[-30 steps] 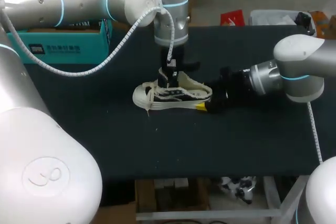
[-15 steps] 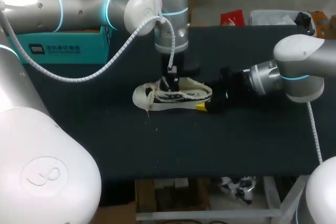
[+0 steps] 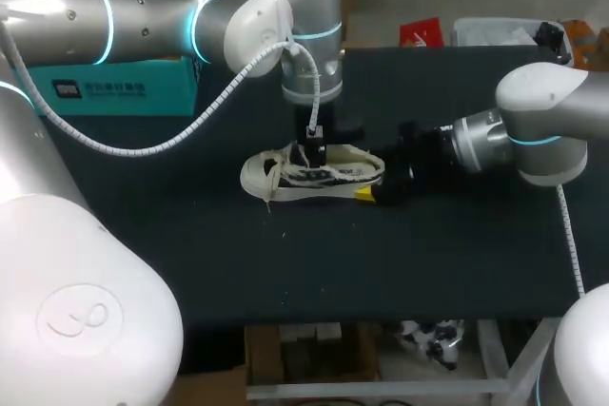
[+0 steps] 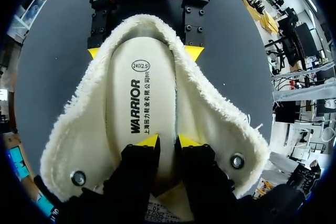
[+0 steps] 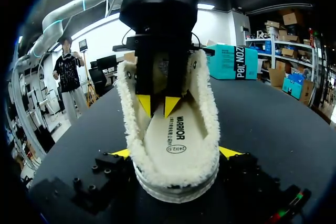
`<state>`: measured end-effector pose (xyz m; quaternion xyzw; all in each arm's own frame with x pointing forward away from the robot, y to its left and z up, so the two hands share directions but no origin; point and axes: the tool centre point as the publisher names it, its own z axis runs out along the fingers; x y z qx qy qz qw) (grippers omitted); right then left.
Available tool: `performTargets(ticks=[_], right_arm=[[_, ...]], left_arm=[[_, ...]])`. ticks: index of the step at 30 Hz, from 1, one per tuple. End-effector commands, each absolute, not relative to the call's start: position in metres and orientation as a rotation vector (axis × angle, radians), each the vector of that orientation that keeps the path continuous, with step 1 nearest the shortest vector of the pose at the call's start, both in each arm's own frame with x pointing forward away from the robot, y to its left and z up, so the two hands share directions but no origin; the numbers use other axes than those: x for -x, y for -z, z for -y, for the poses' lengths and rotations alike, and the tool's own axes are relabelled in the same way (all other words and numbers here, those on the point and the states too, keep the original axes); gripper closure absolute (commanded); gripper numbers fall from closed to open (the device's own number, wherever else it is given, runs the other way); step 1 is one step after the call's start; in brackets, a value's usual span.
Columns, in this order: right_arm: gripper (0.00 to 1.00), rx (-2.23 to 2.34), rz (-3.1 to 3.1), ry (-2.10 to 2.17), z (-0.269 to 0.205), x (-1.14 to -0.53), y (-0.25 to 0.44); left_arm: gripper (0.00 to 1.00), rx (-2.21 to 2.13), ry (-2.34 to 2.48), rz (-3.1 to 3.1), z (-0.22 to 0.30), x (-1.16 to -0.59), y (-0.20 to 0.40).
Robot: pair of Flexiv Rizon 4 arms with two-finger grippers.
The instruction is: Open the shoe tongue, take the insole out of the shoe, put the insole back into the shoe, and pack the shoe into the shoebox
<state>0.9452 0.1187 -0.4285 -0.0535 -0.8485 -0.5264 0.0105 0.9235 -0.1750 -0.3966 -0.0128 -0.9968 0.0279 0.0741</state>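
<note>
A cream low-top shoe [image 3: 285, 176] with a fleecy lining [image 4: 210, 114] lies mid-table, toe to the left. Its white insole [image 4: 139, 98] lies flat inside. My left gripper [image 3: 312, 152] points straight down into the shoe's mouth. Its yellow tips [image 4: 168, 141] stand a little apart just over the insole, with nothing between them. My right gripper [image 3: 371, 192] is at the heel, one yellow tip on each side of it [image 5: 176, 153], both against the shoe. The teal shoebox [image 3: 124, 83] stands at the back left.
Dark tabletop [image 3: 428, 254] stretches bare in front of and to the left of the shoe. The left arm's white cable [image 3: 219, 83] loops above the table's left part.
The left gripper has sunk lower into the shoe and its tips have parted from shut to a small gap. The right arm and the shoe have kept still.
</note>
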Motion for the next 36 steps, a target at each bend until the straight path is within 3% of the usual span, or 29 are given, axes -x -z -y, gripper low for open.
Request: performTargets(ticks=[1,6,13,19,36], right_arm=[[1.0,0.167,2.646,1.644,-0.118,-0.947,0.432],[1.0,0.167,2.646,1.644,-0.118,-0.947,0.432],[1.0,0.167,2.646,1.644,-0.118,-0.947,0.432],[1.0,0.167,2.646,1.644,-0.118,-0.947,0.432],[1.0,0.167,2.646,1.644,-0.118,-0.947,0.432]], left_arm=[[0.76,0.019,-0.089,3.011,0.174,-0.918,0.417],[0.78,-0.009,-0.092,3.054,0.175,-0.919,0.425],[0.7,0.004,-0.102,3.079,0.172,-0.913,0.432],[0.71,-0.023,-0.114,3.152,0.176,-0.91,0.442],[0.65,-0.067,-0.138,3.232,0.184,-0.951,0.484]])
